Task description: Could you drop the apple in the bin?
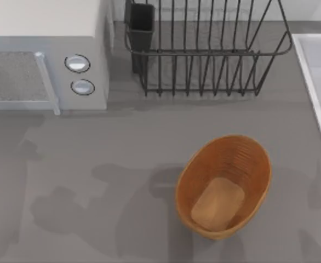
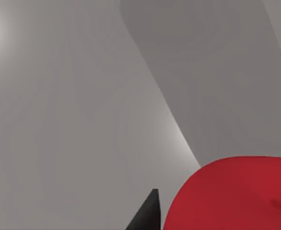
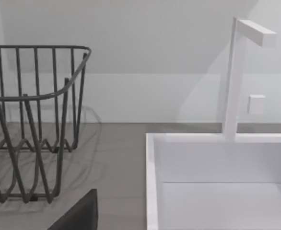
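While beside apple: left jaws' tip.

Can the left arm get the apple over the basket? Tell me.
Probably yes. The apple sits close against the left wrist camera beside a dark finger tip, and the wicker basket stands open-topped with bare counter around it.

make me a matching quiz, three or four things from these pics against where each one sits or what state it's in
Things:
1. oval woven orange-brown wicker basket
2. black wire dish rack
3. round bright red apple
4. white sink basin

Descriptions:
a. close before the left wrist camera
b. table's right edge
c. nothing inside, front right of centre
d. back of the table

Pairs: 1-c, 2-d, 3-a, 4-b
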